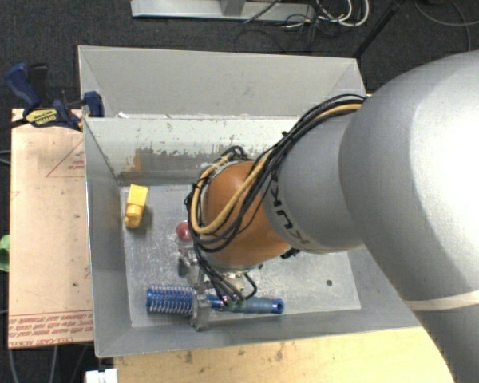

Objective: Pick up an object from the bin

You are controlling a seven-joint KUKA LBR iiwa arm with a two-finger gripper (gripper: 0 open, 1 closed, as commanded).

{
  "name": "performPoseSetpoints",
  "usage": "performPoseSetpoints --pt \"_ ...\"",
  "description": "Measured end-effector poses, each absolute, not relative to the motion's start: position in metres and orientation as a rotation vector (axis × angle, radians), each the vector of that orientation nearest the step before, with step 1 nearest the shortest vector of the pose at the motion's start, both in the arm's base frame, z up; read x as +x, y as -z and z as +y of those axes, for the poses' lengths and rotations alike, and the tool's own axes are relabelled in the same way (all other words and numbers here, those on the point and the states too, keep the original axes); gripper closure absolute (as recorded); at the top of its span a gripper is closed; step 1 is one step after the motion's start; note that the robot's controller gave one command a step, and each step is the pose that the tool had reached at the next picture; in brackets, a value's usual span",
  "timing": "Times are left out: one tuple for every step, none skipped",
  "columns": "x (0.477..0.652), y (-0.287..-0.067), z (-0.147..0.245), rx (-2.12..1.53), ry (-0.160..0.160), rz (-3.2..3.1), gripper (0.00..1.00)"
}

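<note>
We see the claw [198, 302] beneath the arm's orange wrist cover [231, 214] and its looped cables [223, 166]. It sits low at the floor of the grey metal bin [104, 238], at about 7 o'clock, right over a blue plastic brush with a ribbed bristly head and a smooth round handle [169, 300]. The brush lies flat along the near wall, head toward 9 o'clock and handle toward 3 o'clock. We cannot tell whether the claw is open or closed, nor whether it grips the brush. A yellow plastic block [136, 205] lies well apart at 10 o'clock. A small red piece [182, 231] sits just beside the cover.
</note>
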State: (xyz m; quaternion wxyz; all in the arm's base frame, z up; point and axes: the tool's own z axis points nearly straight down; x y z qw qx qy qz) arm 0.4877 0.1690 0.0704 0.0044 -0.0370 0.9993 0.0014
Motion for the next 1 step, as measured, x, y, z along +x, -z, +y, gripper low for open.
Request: performPoseSetpoints --pt "0.4899 -0.0713 0.1693 -0.111 -0.004 3.132 0.00"
